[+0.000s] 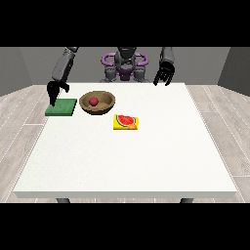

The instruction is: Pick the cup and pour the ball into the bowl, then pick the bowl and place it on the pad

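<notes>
Ball [93, 101] in the stiff, light-looking bowl [98, 103]; best gripped at its rim. My hand at the view's left [56, 91] holds nothing; finger spread unclear.

On the large white surface [127, 156], a flat green square pad [61, 107] lies far left. Just right of it sits a round brown wooden bowl [98, 103] with a small red ball [93, 101] inside. Nearer and right lies a yellow watermelon-printed cup [127, 122].

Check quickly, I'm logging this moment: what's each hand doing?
Hand at view's left: holds nothing; fingers unclear.
Hand at view's right: open, holds nothing.
</notes>
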You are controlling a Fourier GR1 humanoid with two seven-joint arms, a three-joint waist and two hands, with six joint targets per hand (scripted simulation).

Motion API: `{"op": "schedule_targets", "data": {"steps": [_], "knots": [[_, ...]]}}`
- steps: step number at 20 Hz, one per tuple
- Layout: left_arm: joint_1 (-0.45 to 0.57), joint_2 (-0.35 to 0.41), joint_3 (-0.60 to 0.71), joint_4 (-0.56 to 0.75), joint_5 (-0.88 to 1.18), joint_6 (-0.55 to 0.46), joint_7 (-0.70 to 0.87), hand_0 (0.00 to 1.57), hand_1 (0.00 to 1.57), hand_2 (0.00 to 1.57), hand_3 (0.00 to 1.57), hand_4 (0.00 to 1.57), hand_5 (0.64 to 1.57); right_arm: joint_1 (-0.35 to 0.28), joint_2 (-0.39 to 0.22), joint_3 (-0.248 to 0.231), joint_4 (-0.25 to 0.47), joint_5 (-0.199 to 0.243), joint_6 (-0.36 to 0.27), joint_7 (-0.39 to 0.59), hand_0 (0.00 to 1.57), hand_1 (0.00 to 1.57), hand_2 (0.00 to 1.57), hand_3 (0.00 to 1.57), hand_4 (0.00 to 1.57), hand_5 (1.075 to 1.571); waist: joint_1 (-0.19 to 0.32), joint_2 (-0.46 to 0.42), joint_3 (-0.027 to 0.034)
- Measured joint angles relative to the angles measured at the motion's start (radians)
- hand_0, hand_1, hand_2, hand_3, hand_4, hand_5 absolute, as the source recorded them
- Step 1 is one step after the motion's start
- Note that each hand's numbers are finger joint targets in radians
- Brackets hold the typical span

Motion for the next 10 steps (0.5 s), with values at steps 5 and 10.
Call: {"op": "schedule_targets", "data": {"steps": [5, 10], "knots": [[0.115, -0.006, 0.115, -0.016, 0.265, 0.084, -0.250, 1.18, 1.18, 1.07, 0.72, 1.41, 1.564, -0.013, -0.019, -0.045, -0.018, -0.046, -0.006, -0.011, 0.00, 0.00, 0.42, 0.24, 0.68, 1.550, 0.073, 0.126, -0.0002], [0.112, -0.008, 0.225, 0.016, 0.536, -0.009, -0.440, 0.00, 0.00, 0.00, 0.00, 0.00, 0.977, -0.042, -0.022, -0.073, -0.055, -0.085, 0.001, -0.012, 0.00, 0.00, 0.30, 0.00, 0.11, 1.533, 0.100, 0.230, -0.0051]]}}
